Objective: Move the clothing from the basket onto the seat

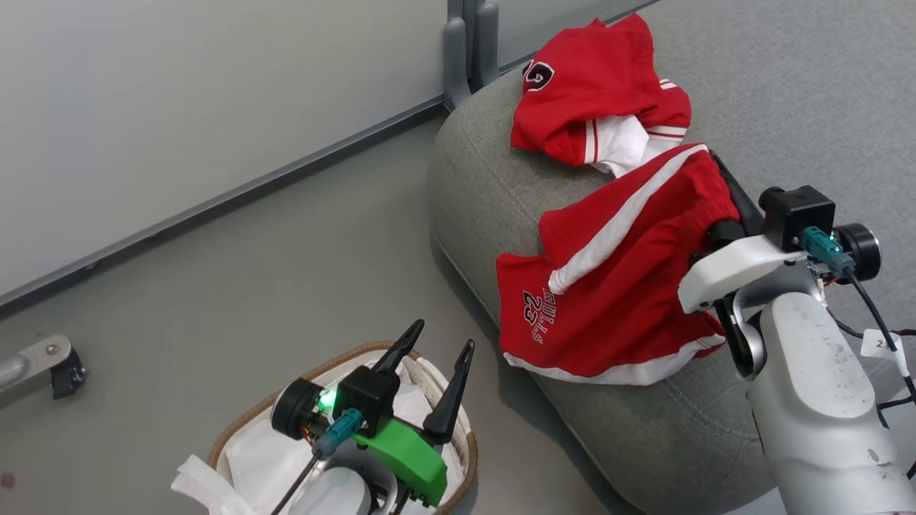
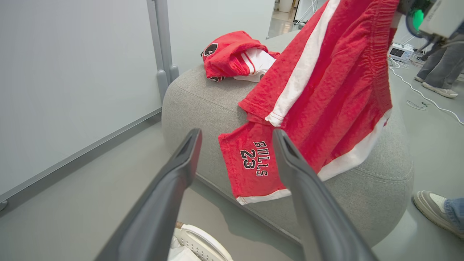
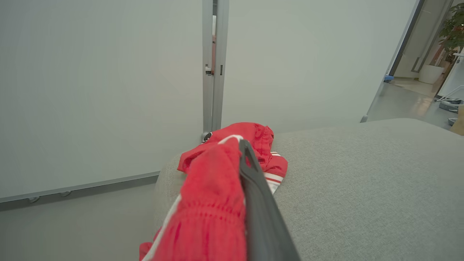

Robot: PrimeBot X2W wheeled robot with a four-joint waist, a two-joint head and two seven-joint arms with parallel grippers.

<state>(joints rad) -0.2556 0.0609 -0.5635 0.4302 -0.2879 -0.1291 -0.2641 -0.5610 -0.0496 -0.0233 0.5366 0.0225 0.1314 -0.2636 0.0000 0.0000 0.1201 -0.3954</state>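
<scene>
Red shorts (image 1: 615,286) with white trim and "BULLS 23" lettering hang by the waistband from my right gripper (image 1: 726,207), which is shut on them. Their lower leg drapes over the front edge of the grey seat (image 1: 486,179). In the right wrist view the waistband (image 3: 206,217) bunches against the dark finger (image 3: 253,203). A crumpled red jersey (image 1: 594,93) lies further back on the seat. My left gripper (image 1: 444,335) is open and empty above the white basket (image 1: 236,429), where white liner shows.
A pale wall panel with a grey post (image 1: 469,50) stands behind the seat. A metal bracket (image 1: 43,365) sits on the floor at left. In the left wrist view a person's shoe (image 2: 431,203) stands beside the seat, and cables (image 2: 417,90) trail across the floor beyond.
</scene>
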